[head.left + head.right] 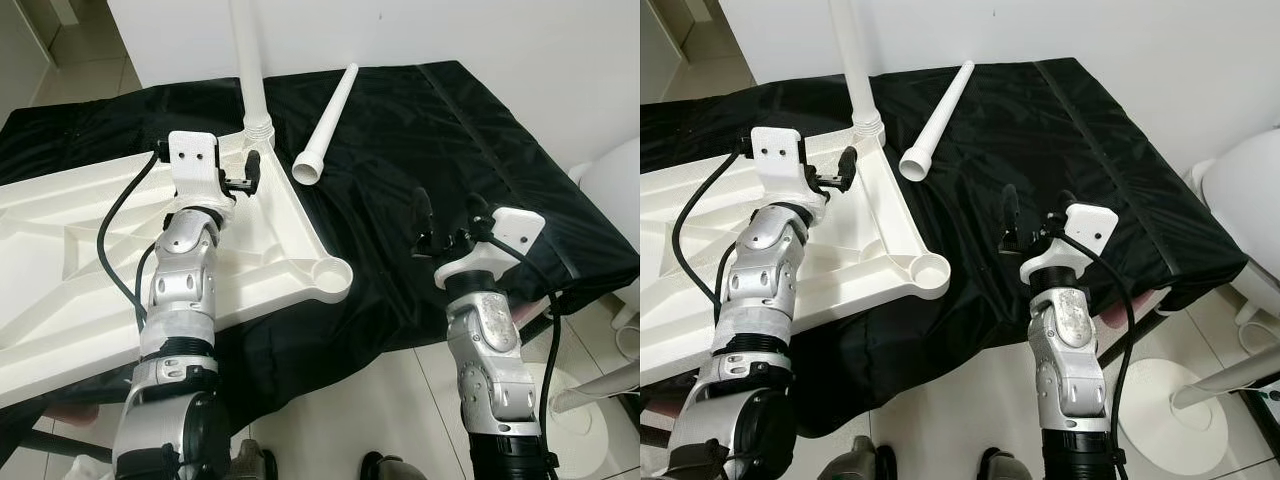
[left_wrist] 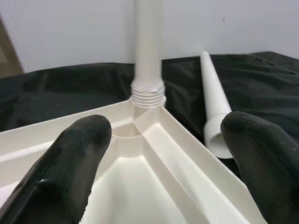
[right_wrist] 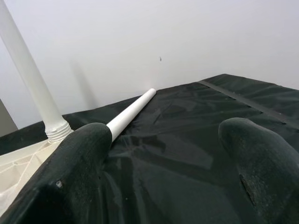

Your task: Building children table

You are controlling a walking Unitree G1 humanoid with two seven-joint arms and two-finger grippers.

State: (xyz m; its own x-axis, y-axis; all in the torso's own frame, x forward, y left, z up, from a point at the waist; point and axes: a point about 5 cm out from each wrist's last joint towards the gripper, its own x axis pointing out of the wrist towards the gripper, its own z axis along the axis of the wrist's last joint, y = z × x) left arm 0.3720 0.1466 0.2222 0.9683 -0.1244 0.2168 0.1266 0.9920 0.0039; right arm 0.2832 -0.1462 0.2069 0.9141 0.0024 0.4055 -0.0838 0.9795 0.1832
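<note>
The loose leg (image 1: pixel 326 122) looks light, stiff and slick; it's probably best gripped mid-shaft. Both hands, left (image 1: pixel 250 172) and right (image 1: pixel 447 221), are held open, empty.

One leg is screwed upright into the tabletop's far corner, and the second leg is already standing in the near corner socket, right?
Not quite. The left eye view shows the near corner socket empty; the second leg lies loose on the black cloth. The first leg does stand upright in the tabletop's far corner.

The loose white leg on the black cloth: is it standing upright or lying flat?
Lying flat. The loose white leg rests lengthwise on the black cloth, beside the tabletop, whereas the other leg stands upright in its corner socket.
</note>
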